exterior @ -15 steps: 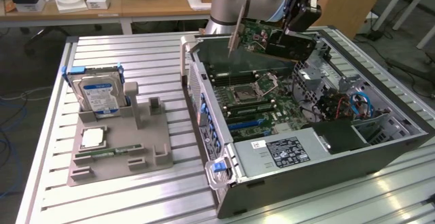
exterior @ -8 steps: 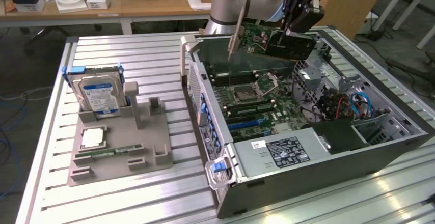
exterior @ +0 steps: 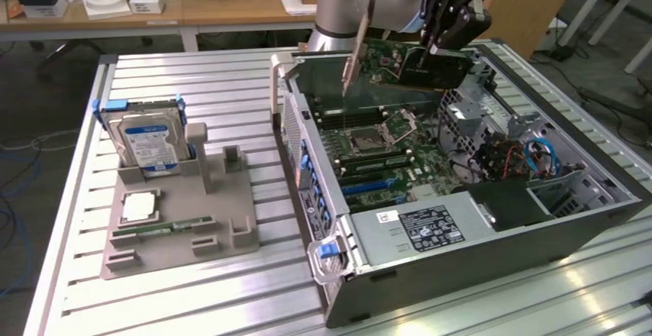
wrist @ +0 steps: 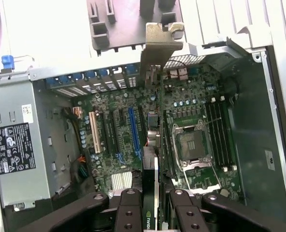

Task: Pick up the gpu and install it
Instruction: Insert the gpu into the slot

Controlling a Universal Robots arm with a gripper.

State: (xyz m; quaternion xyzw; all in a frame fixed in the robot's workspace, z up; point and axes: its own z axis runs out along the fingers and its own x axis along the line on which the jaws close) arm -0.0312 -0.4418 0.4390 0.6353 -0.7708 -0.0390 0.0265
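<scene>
Item one. We list the gripper [exterior: 440,46], which hangs over the open computer case [exterior: 570,221] at the far end of the slatted metal table [exterior: 204,298]. Its fingers [wrist: 128,212] are clamped on both faces of the graphics card [exterior: 413,65].

Item two, the graphics card. We find it held on edge in the air above the motherboard [exterior: 382,149], not seated in any slot. Its silvery end bracket [exterior: 350,69] is at the end toward the exterior view's left, over the rear wall of the case. From the wrist we see the card edge-on, running between the long blue slot [wrist: 134,130] and the processor socket [wrist: 191,147].

Item three, the case. It lies on its side with the panel off. We see the power supply [exterior: 428,229] with its printed label at the near end.

Item four, the grey holder [exterior: 229,221]. It sits on the table to the exterior view's left of the case and apart from it. In it we count:
- a hard drive [exterior: 151,141] with a blue label, standing upright in a blue frame at the far end;
- a square chip [exterior: 140,206] lying flat nearer us;
- a green memory stick [exterior: 163,230] standing on its long edge just in front of the chip.

Item five. Wooden desks [exterior: 224,8] with boxes stand behind the table.
</scene>
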